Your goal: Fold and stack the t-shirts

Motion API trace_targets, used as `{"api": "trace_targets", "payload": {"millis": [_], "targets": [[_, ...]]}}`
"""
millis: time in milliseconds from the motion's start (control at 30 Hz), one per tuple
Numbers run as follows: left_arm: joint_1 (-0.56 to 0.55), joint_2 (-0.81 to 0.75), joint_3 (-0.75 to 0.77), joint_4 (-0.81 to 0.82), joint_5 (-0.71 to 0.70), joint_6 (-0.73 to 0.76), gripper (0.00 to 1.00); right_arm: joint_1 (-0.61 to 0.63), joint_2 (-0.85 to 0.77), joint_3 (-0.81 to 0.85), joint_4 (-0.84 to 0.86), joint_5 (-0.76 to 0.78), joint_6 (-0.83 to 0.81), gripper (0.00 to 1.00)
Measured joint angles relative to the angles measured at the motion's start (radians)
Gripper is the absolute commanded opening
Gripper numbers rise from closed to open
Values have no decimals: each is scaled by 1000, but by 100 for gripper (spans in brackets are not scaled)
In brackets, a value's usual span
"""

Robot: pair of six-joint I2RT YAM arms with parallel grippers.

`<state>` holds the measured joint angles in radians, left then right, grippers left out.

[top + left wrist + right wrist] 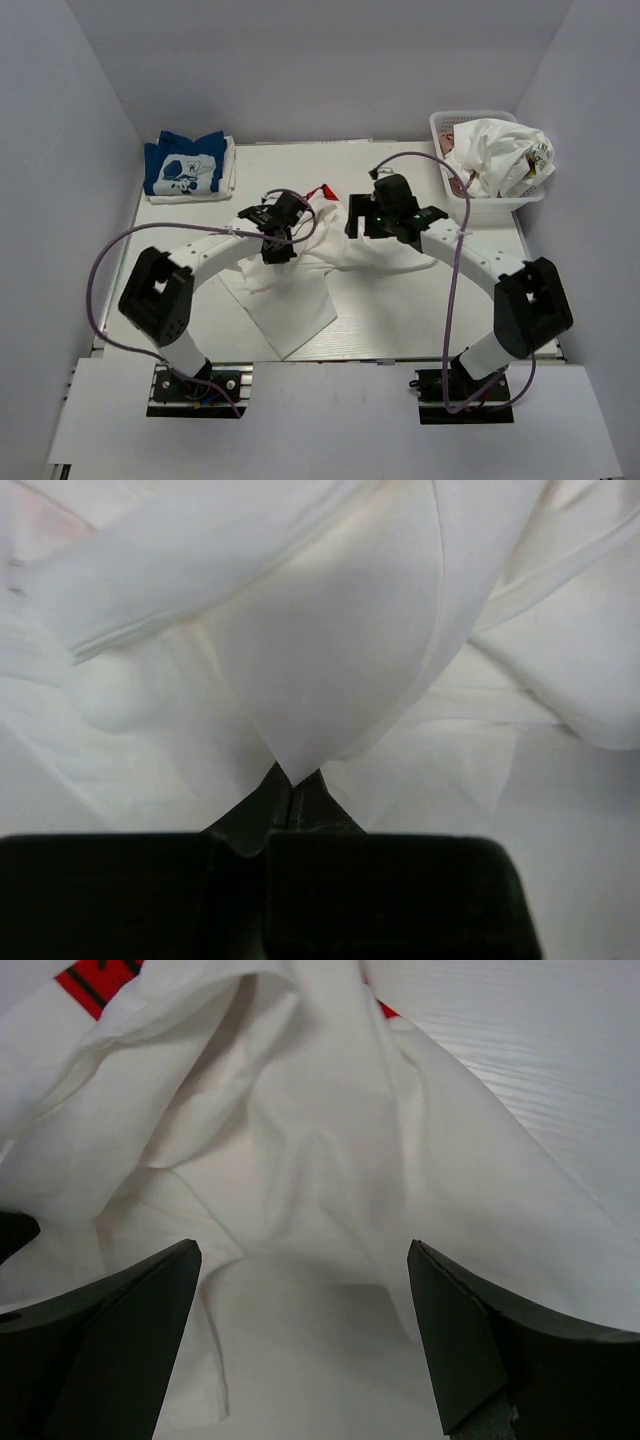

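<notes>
At the far left corner of the desk (400, 325) a blue tee (183, 168) with a white graphic lies folded, with the edge of something white and folded showing under it. That looks like the start of the stack, so at least one shirt seems finished.

In the middle, a white tee (290, 300) is spread out crumpled between the two arms, not yet folded. The left tool (292, 780) is pressed together on a fold of this cloth, pinching a point of the fabric right at its tips. A strip of red print (95, 982) shows at the far side of the shirt. The right tool (304, 1250) is spread wide just above the same tee, holding nothing, with the cloth bunched between and ahead of its fingers.

At the far right corner a white lattice basket (440, 125) holds crumpled tees (505, 155), so several shirts remain. I judge the task to be in its early part: one fold is under way, and most of the pile is untouched.

The desk is white with a faint wood grain. Plain pale walls (60, 150) close it in on the left, back and right.
</notes>
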<state>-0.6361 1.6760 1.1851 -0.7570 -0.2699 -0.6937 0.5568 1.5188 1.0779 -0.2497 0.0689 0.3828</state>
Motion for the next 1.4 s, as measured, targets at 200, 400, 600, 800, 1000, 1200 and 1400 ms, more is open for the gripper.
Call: {"api": "trace_targets", "payload": {"millis": [200,400,600,800,1000,1200,1400], "targets": [[16,-229,-8,-43,-105,-44,0,90,225,198,21,-27,49,90],[19,-262,-5,-70,-146,-50,0,138,405,332,-6,-3,136,90],[19,-255,-4,-89,-161,-52,0,137,494,380,-13,10,195,83],[19,-262,-4,-89,-170,-52,0,138,528,407,-20,11,225,50],[19,-319,-3,-89,-192,-60,0,138,552,405,-5,10,243,0],[19,-372,31,-104,-266,-66,0,140,461,351,-10,76,179,0],[18,-483,108,-89,-321,-24,0,141,-31,211,-24,176,46,0]]}}
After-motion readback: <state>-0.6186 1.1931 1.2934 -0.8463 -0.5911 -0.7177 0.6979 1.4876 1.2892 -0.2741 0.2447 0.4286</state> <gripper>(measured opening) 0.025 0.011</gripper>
